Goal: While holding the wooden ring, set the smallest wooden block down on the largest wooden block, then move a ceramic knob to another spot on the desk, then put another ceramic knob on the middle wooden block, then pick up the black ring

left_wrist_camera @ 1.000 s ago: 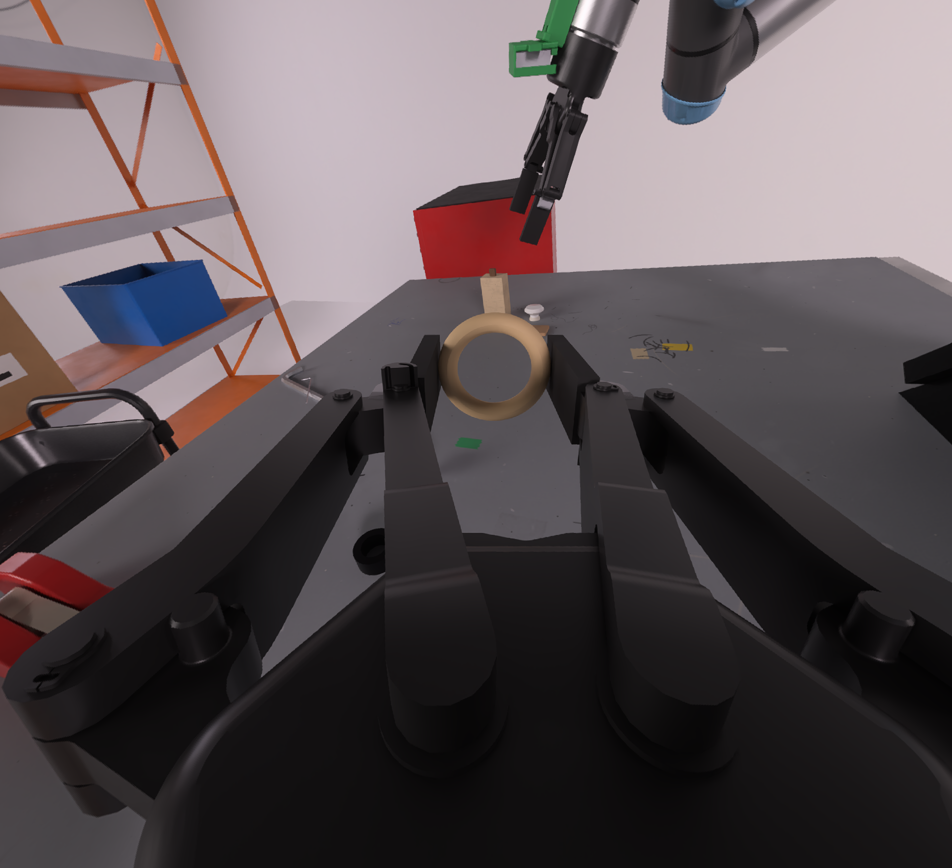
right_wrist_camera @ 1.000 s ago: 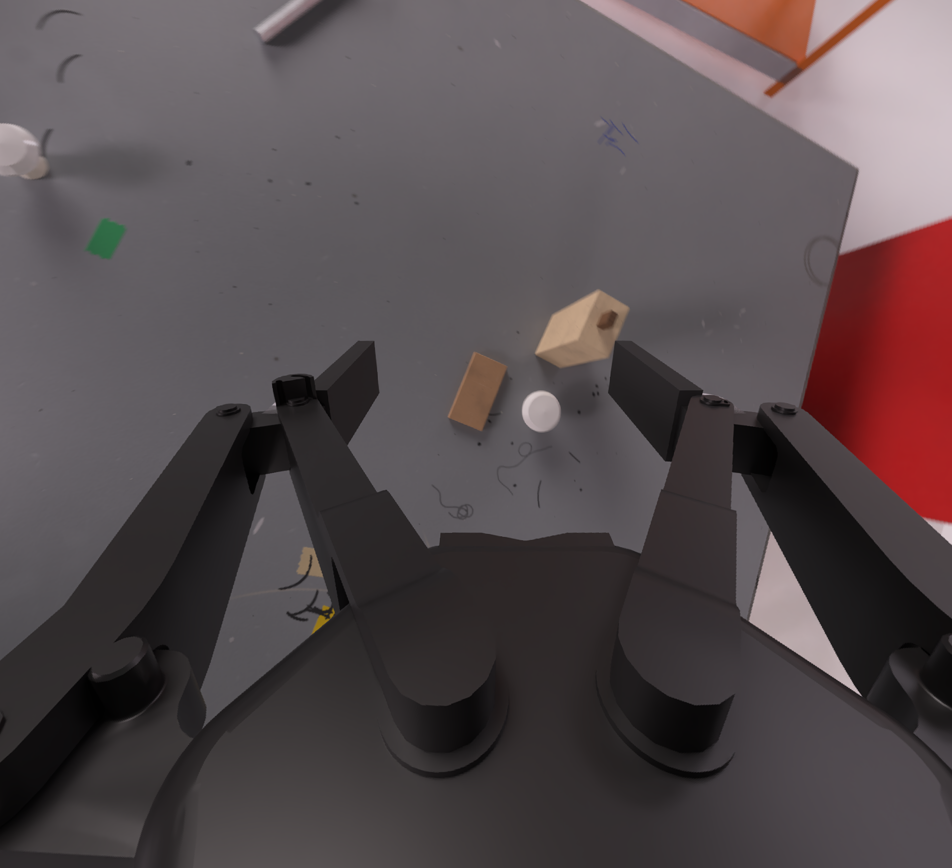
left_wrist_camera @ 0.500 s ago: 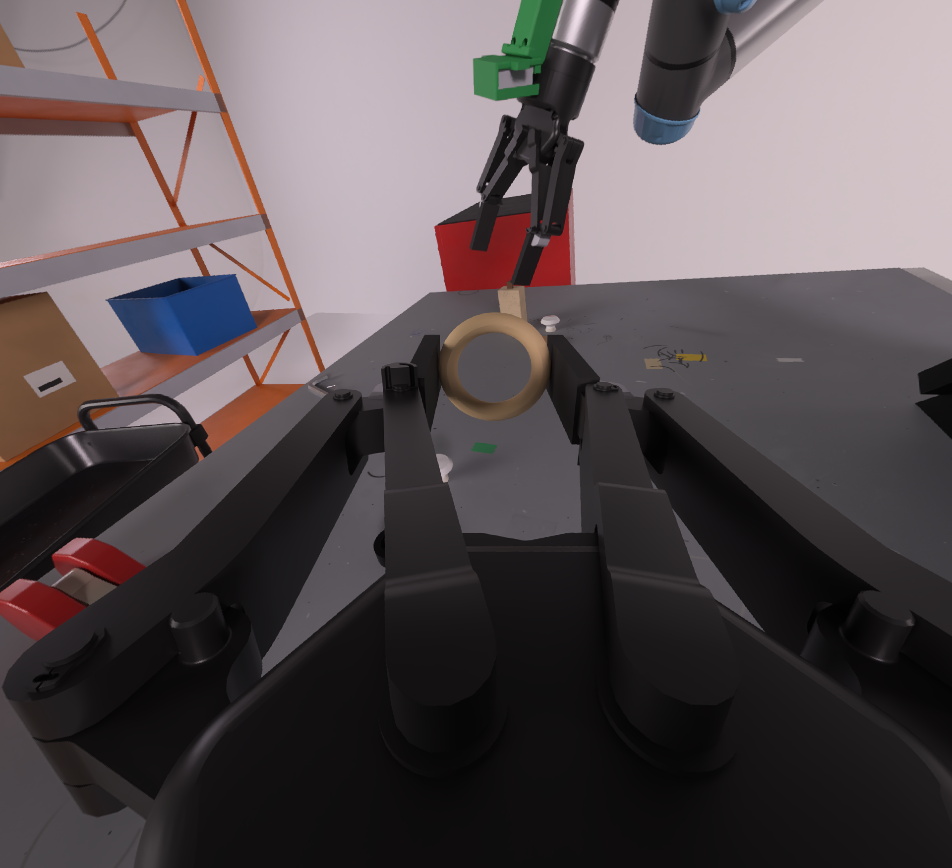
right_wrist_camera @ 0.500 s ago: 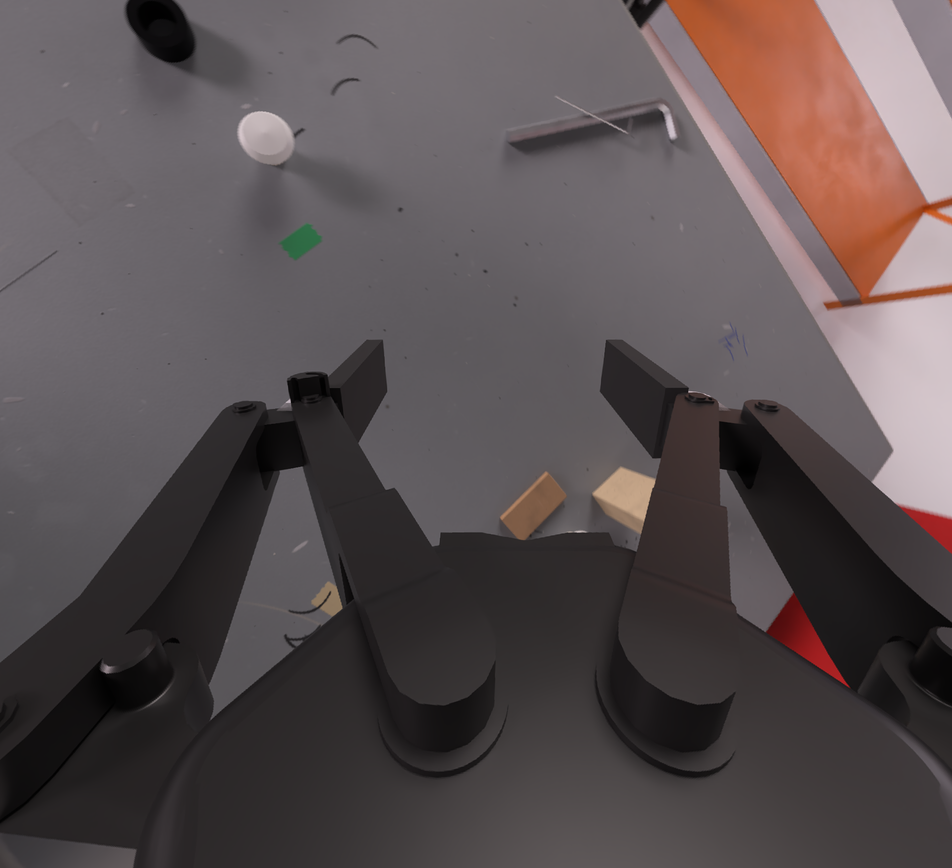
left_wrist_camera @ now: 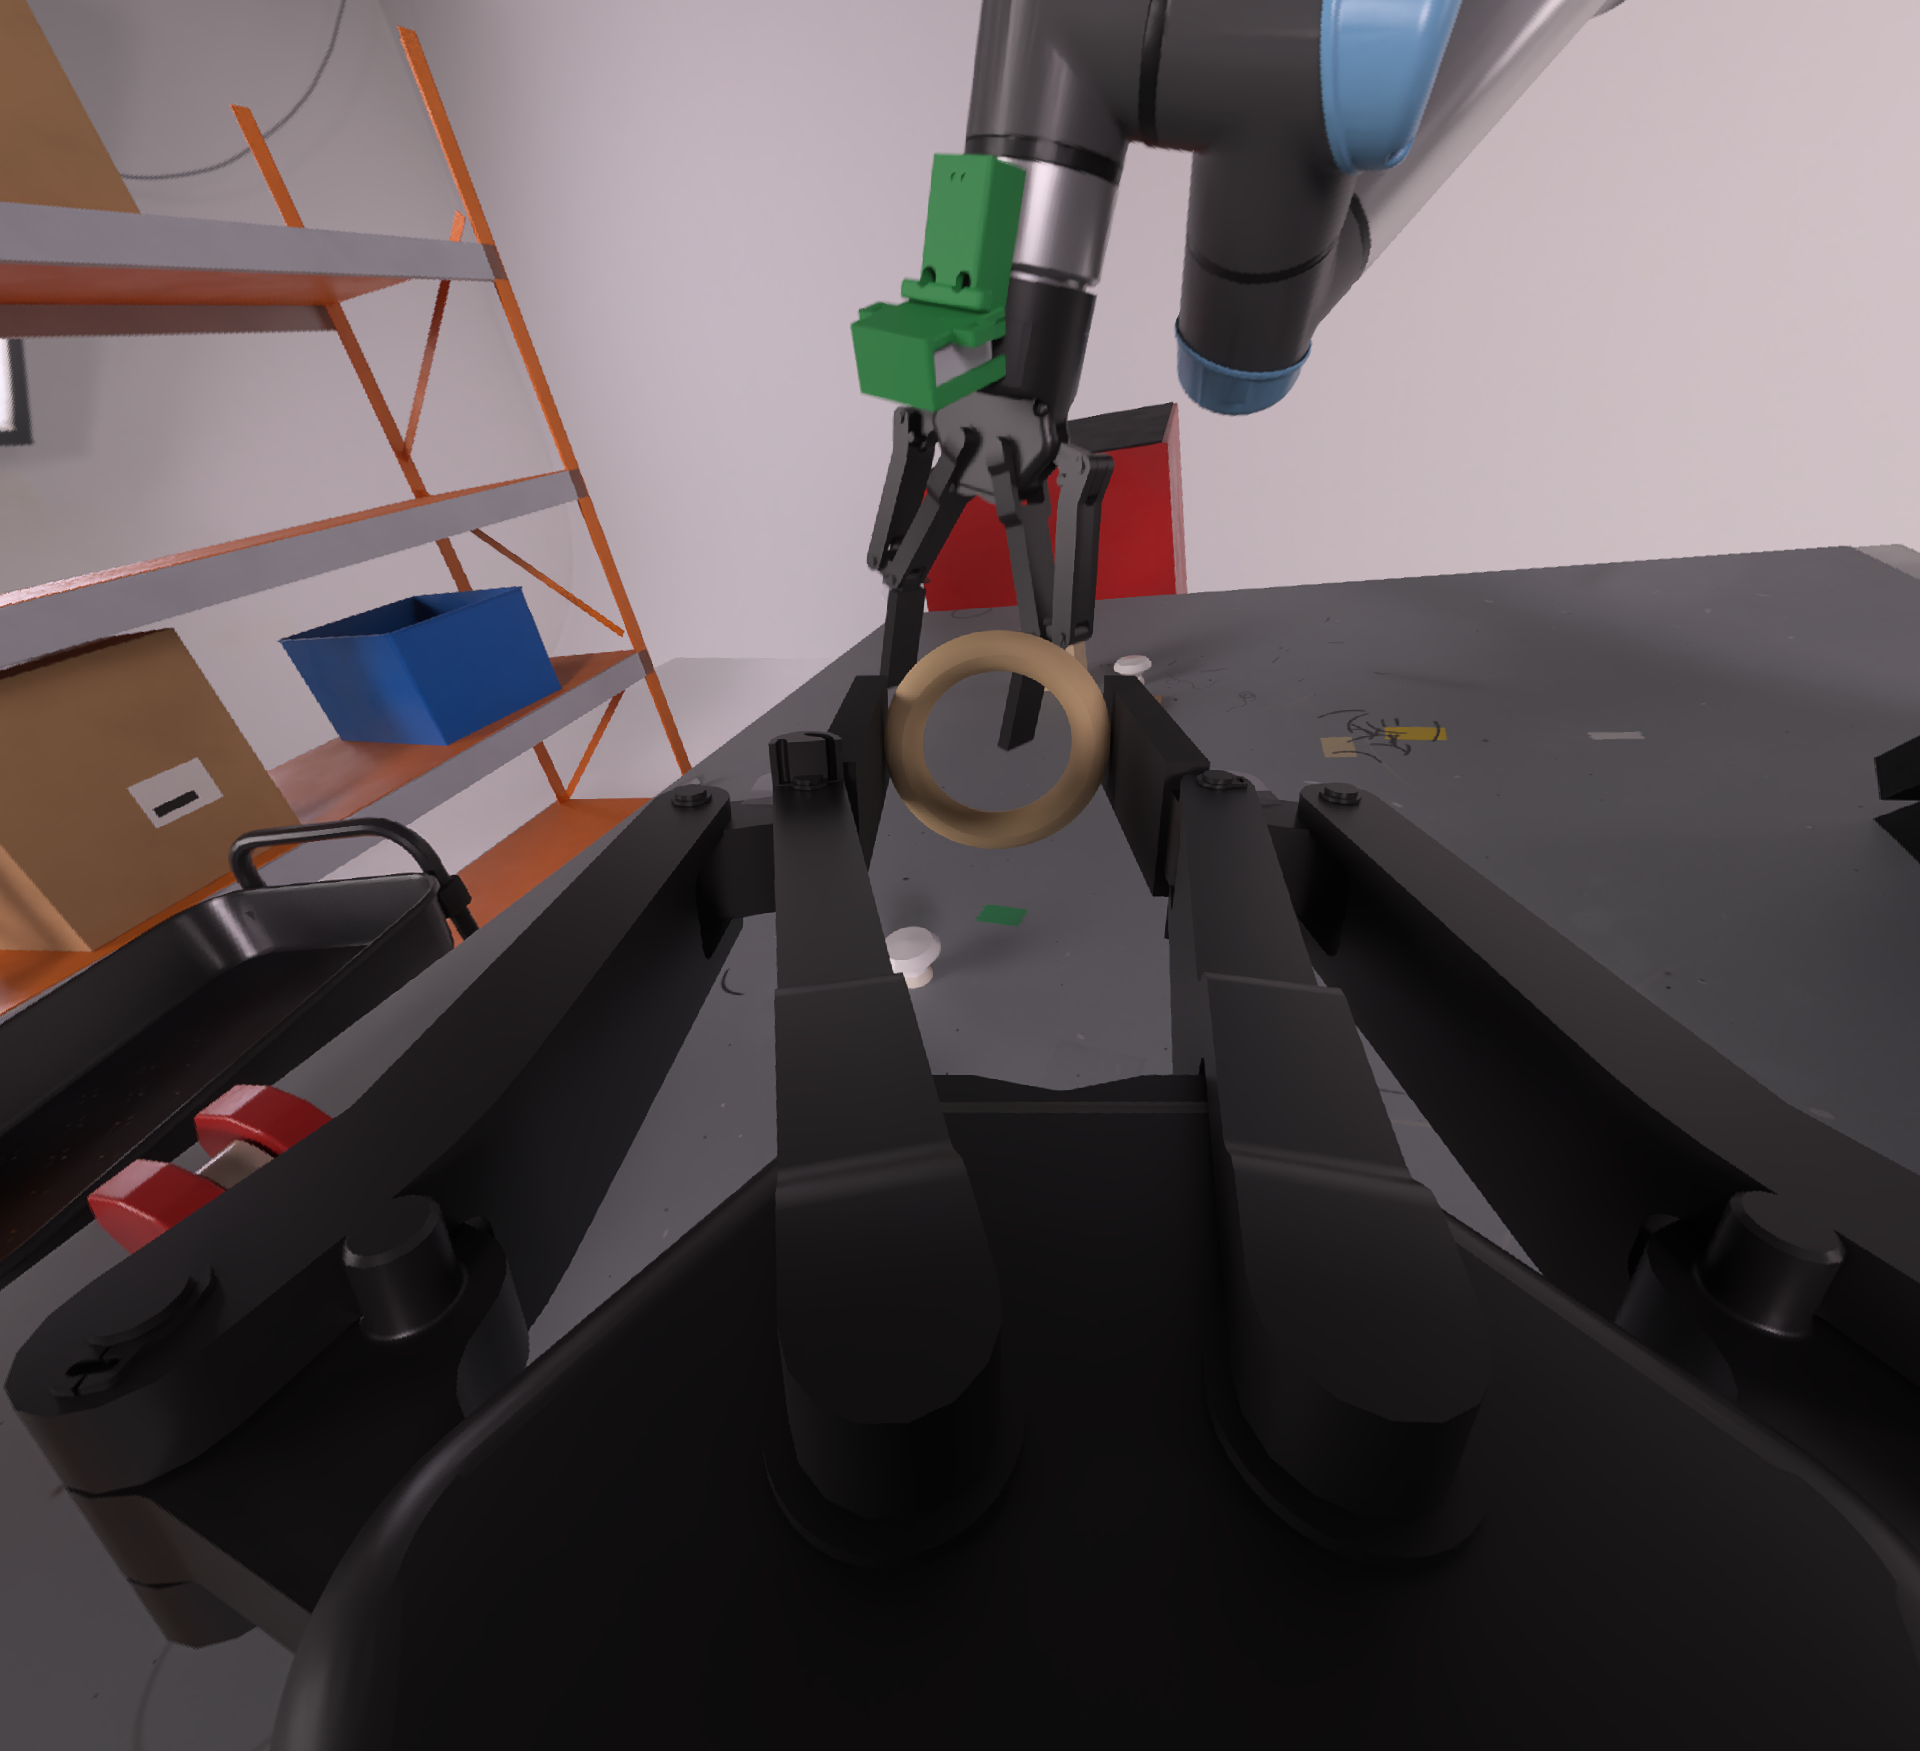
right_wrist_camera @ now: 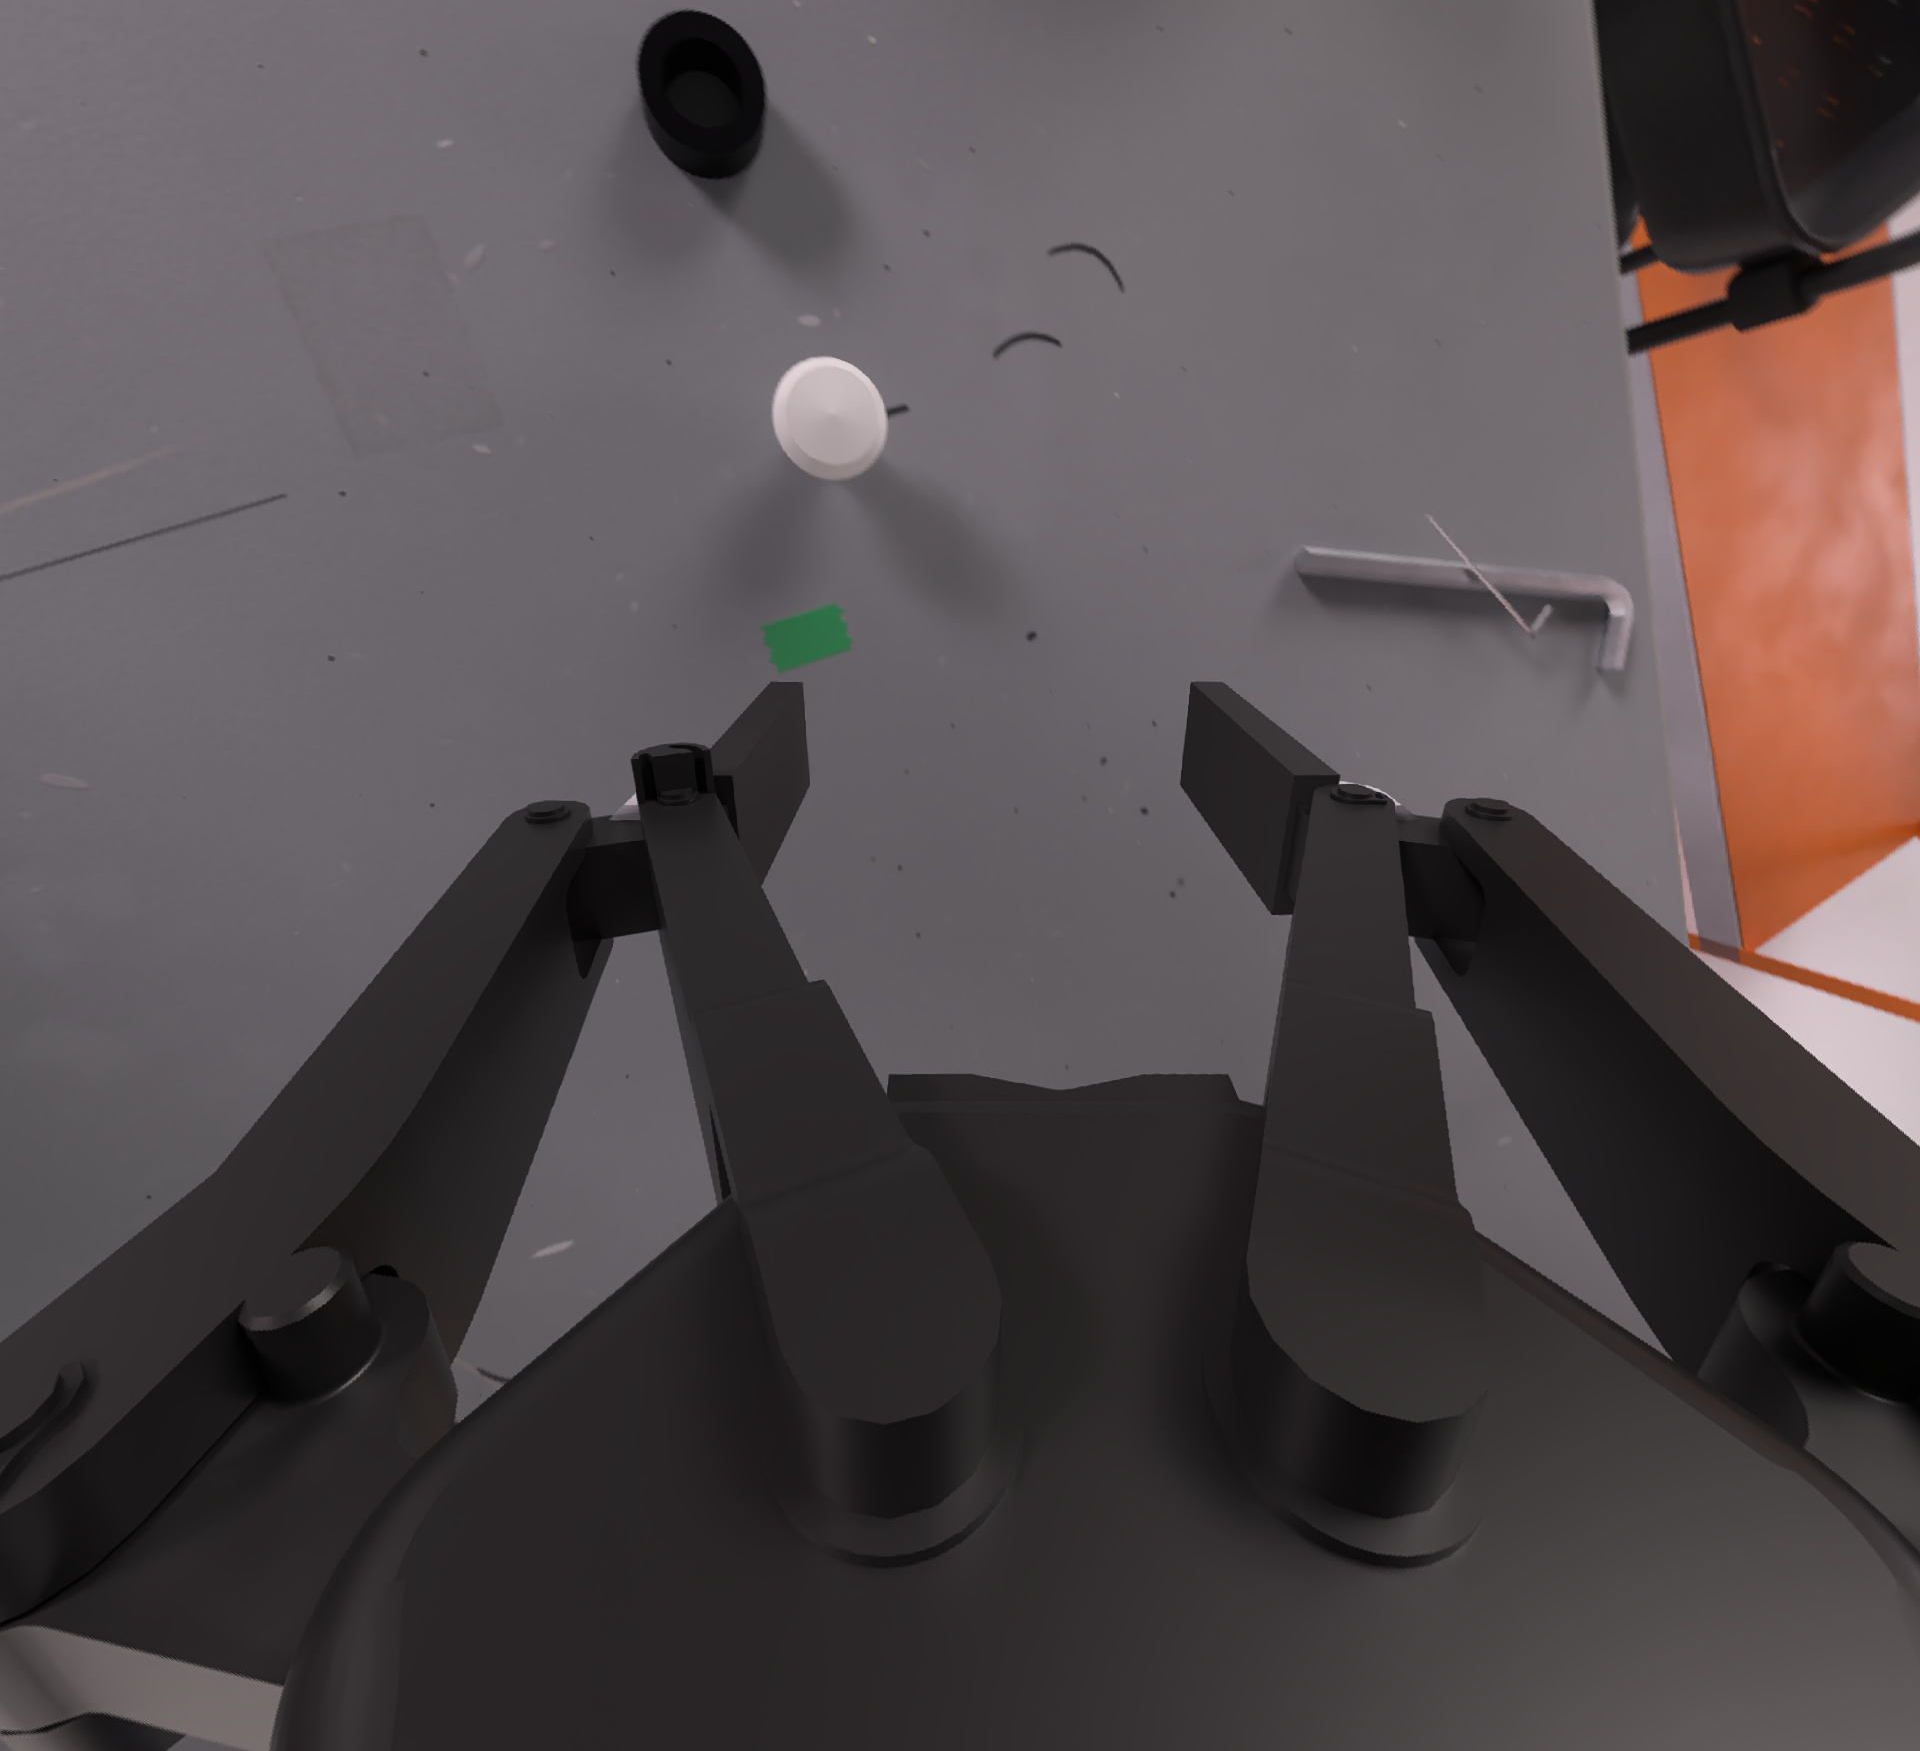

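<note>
My left gripper [left_wrist_camera: 997,737] is shut on the wooden ring [left_wrist_camera: 914,771] and holds it upright above the desk [left_wrist_camera: 1558,870]. My right gripper [right_wrist_camera: 997,714] is open and empty and points down at the desk [right_wrist_camera: 312,766]. It also shows in the left wrist view [left_wrist_camera: 956,693], just behind the ring. A white ceramic knob [right_wrist_camera: 828,416] stands ahead of its fingertips, and the black ring [right_wrist_camera: 701,93] lies beyond that. The near knob [left_wrist_camera: 914,951] and a second, far knob [left_wrist_camera: 1132,664] show in the left wrist view. No wooden block shows clearly.
A green tape patch [right_wrist_camera: 807,639] lies near the right gripper's left fingertip. An Allen key [right_wrist_camera: 1475,584] lies near the desk edge. A black tray [left_wrist_camera: 208,974], an orange shelf rack [left_wrist_camera: 499,413] with a blue bin [left_wrist_camera: 426,662], and a red box [left_wrist_camera: 1122,506] stand off the desk.
My right gripper has swung away from the wooden blocks and now hangs over the green tape near the knob. The left gripper still holds the ring and has tilted upward.
</note>
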Controlling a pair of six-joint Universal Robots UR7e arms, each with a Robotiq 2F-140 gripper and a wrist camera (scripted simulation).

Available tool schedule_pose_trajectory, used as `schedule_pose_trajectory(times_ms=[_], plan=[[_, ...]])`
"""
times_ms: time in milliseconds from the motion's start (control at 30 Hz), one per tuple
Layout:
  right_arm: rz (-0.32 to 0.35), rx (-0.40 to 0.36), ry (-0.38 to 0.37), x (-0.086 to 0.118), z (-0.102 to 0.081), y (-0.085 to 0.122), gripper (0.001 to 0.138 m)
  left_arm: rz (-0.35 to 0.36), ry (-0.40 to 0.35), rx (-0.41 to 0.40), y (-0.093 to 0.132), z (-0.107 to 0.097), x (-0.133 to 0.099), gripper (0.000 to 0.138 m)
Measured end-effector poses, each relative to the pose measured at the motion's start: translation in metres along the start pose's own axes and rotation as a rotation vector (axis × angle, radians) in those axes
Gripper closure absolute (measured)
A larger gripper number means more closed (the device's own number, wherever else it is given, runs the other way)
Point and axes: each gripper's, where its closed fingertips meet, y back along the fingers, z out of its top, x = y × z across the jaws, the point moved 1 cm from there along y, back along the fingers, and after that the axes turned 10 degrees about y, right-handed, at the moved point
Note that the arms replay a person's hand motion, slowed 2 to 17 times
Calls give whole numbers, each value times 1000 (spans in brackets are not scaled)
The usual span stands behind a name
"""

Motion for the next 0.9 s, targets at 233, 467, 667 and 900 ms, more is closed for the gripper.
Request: schedule_pose_trajectory(times_ms=[233,467,667,900], plan=[[71,2,88,10,37,-29,47,5,-3,-11,5,3,2,84],[129,13,150,18,64,-51,50,8,-2,-17,8,4,4,84],[177,25,189,23,77,-67,53,10,-2,-15,10,3,6,84],[208,43,216,28,86,-82,58,21,-3,-9,11,2,10,84]])
